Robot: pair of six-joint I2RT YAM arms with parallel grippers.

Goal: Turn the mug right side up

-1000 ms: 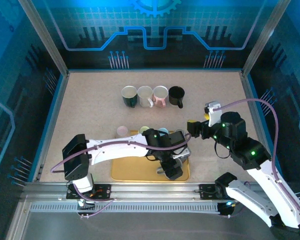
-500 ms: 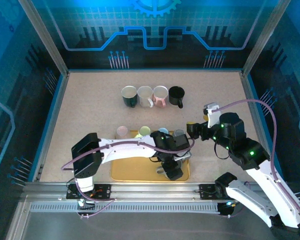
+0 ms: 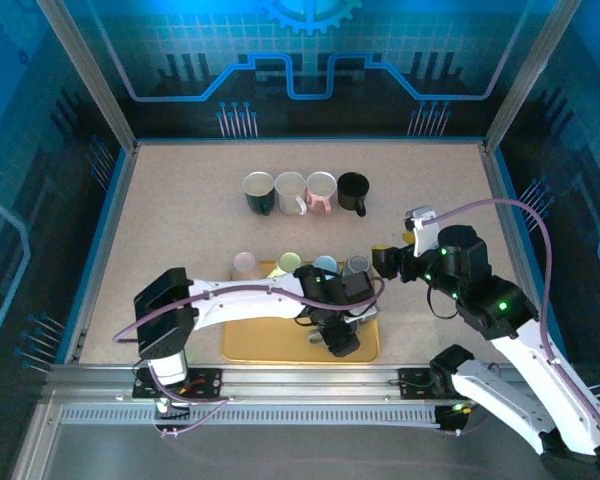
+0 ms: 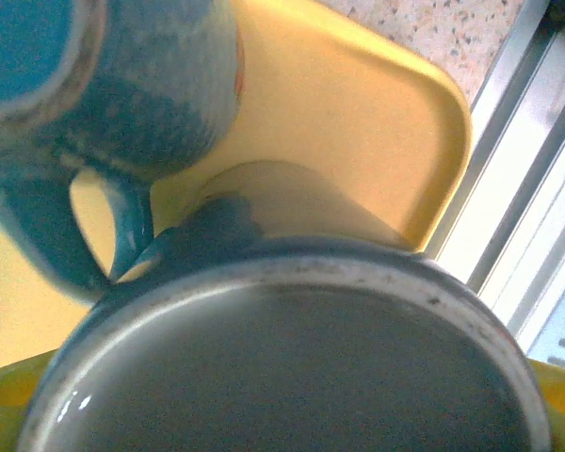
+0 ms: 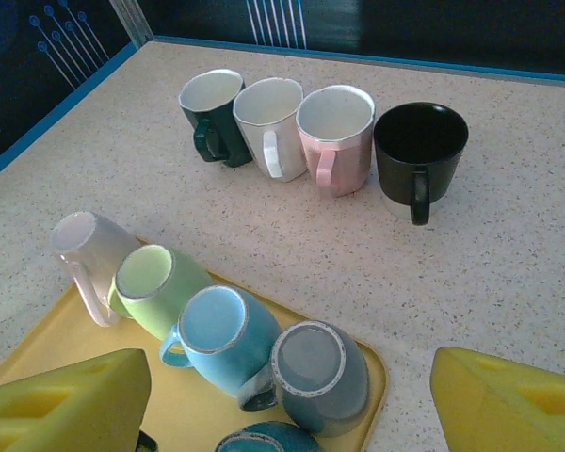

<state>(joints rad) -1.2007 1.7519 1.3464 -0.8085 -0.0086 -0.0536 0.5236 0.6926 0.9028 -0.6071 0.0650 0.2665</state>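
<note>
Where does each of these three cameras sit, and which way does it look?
Top external: above and behind, looking down on the table; the left arm and right arm show.
Left wrist: on the left arm, close over a grey mug on the yellow tray.
Right wrist: on the right arm, facing four upright mugs; its yellow finger pads show.
Shared: the tray appears in all three.
</note>
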